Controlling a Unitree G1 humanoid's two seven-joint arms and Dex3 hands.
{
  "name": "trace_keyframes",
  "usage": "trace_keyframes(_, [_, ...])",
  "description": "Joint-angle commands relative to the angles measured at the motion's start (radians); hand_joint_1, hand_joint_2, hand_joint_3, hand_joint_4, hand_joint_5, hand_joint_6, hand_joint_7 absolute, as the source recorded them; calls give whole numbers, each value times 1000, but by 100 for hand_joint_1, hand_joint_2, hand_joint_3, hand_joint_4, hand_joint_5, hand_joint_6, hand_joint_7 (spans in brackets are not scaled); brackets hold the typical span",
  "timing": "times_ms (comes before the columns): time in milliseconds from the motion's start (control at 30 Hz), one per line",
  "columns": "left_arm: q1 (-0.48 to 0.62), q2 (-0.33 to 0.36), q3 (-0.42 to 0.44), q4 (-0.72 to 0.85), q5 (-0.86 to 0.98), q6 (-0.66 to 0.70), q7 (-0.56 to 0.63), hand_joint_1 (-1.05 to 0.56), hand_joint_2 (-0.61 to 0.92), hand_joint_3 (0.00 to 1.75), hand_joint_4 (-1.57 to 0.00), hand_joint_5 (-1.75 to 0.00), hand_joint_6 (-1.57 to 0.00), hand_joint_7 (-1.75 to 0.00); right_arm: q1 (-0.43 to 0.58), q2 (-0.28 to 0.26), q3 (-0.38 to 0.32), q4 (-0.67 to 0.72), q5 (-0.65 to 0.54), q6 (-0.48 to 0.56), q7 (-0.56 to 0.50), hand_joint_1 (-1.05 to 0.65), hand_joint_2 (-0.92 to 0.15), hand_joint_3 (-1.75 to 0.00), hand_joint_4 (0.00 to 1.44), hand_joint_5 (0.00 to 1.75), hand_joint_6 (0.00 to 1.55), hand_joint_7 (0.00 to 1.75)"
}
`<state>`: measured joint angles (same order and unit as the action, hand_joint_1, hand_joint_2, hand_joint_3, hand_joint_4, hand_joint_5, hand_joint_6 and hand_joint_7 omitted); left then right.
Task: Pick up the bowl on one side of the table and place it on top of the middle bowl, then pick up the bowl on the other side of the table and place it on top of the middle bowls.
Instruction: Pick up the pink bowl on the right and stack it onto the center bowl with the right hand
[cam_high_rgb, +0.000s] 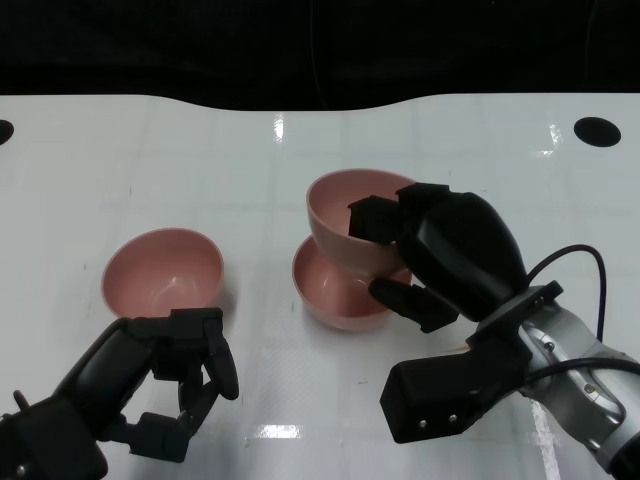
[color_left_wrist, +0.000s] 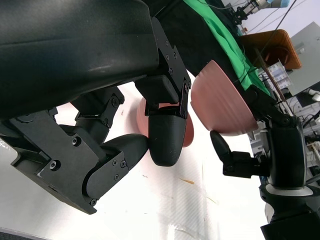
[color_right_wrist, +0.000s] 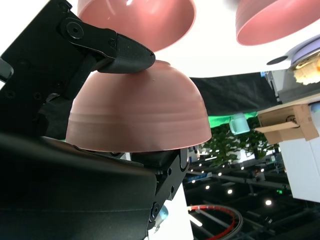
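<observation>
Gripping a pink bowl, the right hand (cam_high_rgb: 440, 250) reaches in from about four o'clock toward the centre of the white counter (cam_high_rgb: 300, 150). This held bowl (cam_high_rgb: 352, 220) is pinched by its rim, with fingers inside at its three-o'clock edge and a thumb under its outer wall. It is tilted, its opening facing toward ten o'clock, and it sits directly over the middle bowl (cam_high_rgb: 335, 290), its lower side overlapping that bowl's rim at twelve o'clock; whether the two touch cannot be told from above. The left wrist view shows the held bowl (color_left_wrist: 220, 102) raised roughly upright with the right hand's fingers (color_left_wrist: 235, 155) below it, and the middle bowl (color_left_wrist: 189, 132) partly hidden behind the left hand's own fingertip. The right wrist view shows a black finger (color_right_wrist: 120, 52) pressed on the held bowl's (color_right_wrist: 137, 115) ribbed outer wall, with the middle bowl (color_right_wrist: 137, 20) just beyond it.

The third bowl (cam_high_rgb: 162, 270) stands upright on the counter at about nine o'clock from the middle bowl, well apart from it. The left hand (cam_high_rgb: 165, 385) hovers just at six o'clock of that bowl, fingers closed together, holding nothing and not touching the bowl. A black cable (cam_high_rgb: 570, 262) loops above the right forearm. Two dark round holes (cam_high_rgb: 597, 130) mark the counter's far corners.
</observation>
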<state>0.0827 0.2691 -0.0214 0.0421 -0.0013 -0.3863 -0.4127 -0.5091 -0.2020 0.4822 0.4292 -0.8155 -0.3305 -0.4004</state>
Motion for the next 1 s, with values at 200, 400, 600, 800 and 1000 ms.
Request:
trace_keyframes(200, [-3,5,-3,8,14,-21,26,-17,38,138,-91,-174,-82,-153,-79,28,42,136,-39,-28,-56,-16,-22,-133,102,175,79,175])
trace_keyframes(400, [-4,8,-6,5,5,-10,23,-16,36,140,-91,-174,-83,-153,-119,44,76,240,-70,-35,-98,-14,-31,-105,98,175,75,175])
trace_keyframes(600, [-2,8,-11,-2,8,-9,25,-16,36,140,-91,-174,-82,-153,-141,45,104,297,-83,-43,-98,-17,-38,-100,94,175,73,168])
trace_keyframes(800, [-6,9,-11,8,6,-21,23,-16,36,141,-90,-174,-82,-153,-148,45,123,324,-80,-33,-49,-25,-52,-85,95,122,98,74])
trace_keyframes(1000, [-5,10,-10,2,7,-11,25,-16,37,139,-90,-174,-82,-153,-142,40,123,288,-55,15,120,-38,-89,-25,72,71,90,7])
